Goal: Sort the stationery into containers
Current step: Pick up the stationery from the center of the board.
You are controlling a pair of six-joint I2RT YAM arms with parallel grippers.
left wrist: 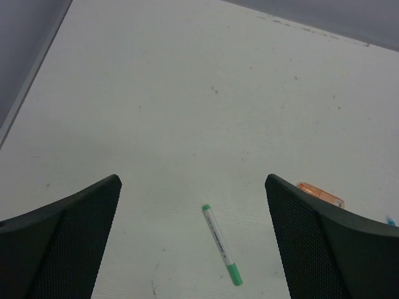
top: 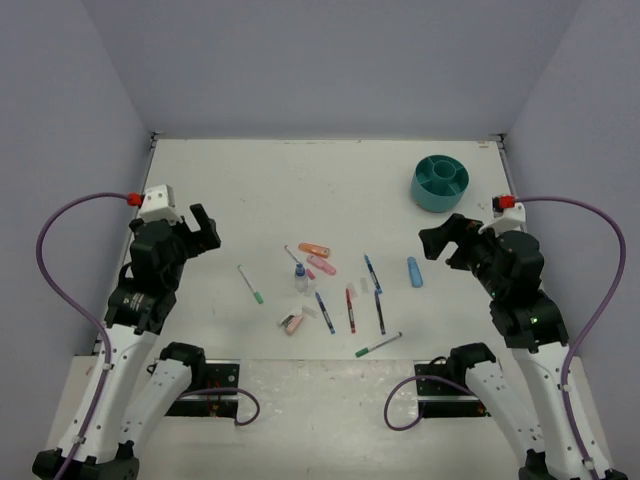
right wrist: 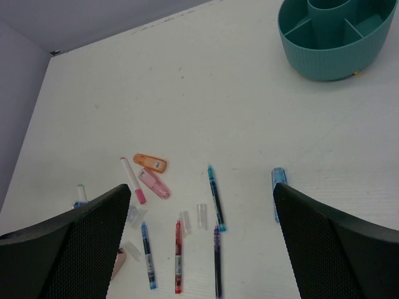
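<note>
Teal plastic organizer point(top: 440, 182) sits upright, round, split into compartments around a centre well. Stationery point(top: 350, 310) is all scattered well off to its near-left. Light-blue highlighter point(top: 414, 271) is closest, lying near-to-far, and green-tipped pen point(top: 251, 284) is farthest, slanted. Left gripper point(top: 207, 230) and right gripper point(top: 440, 240) both hang spread wide, empty.

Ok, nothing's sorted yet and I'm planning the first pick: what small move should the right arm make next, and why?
Probably lower the open right gripper toward the light-blue highlighter: it lies alone, closest to that arm and to the teal organizer.
</note>
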